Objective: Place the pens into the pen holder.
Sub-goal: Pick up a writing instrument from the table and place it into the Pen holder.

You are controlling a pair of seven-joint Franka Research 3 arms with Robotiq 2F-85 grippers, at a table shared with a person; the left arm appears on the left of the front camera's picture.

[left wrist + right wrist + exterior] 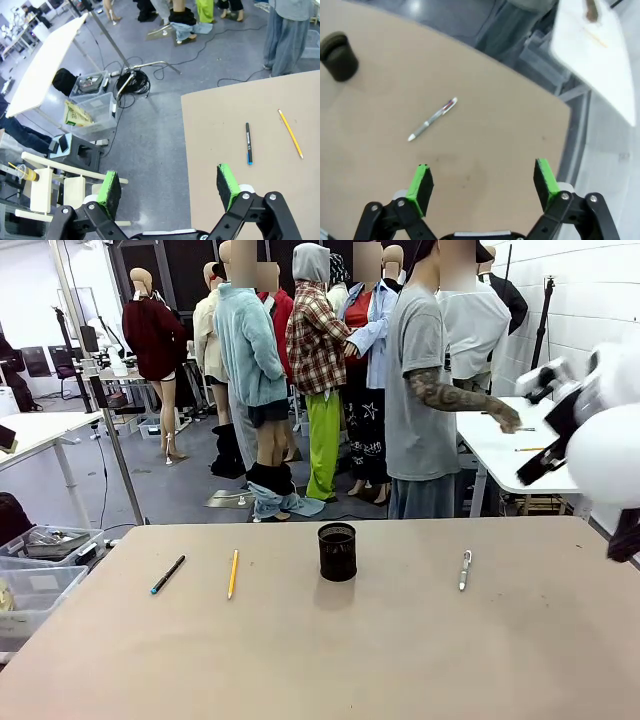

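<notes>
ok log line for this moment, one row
left gripper: open, empty | right gripper: open, empty | black pen, pencil: table, left of pen holder | silver pen: right of it

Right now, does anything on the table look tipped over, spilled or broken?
Nothing stands out. The pen holder stands upright near the middle of the table. The black pen and the yellow pencil lie flat to its left, the silver pen to its right, all apart from it and seemingly whole.
</notes>
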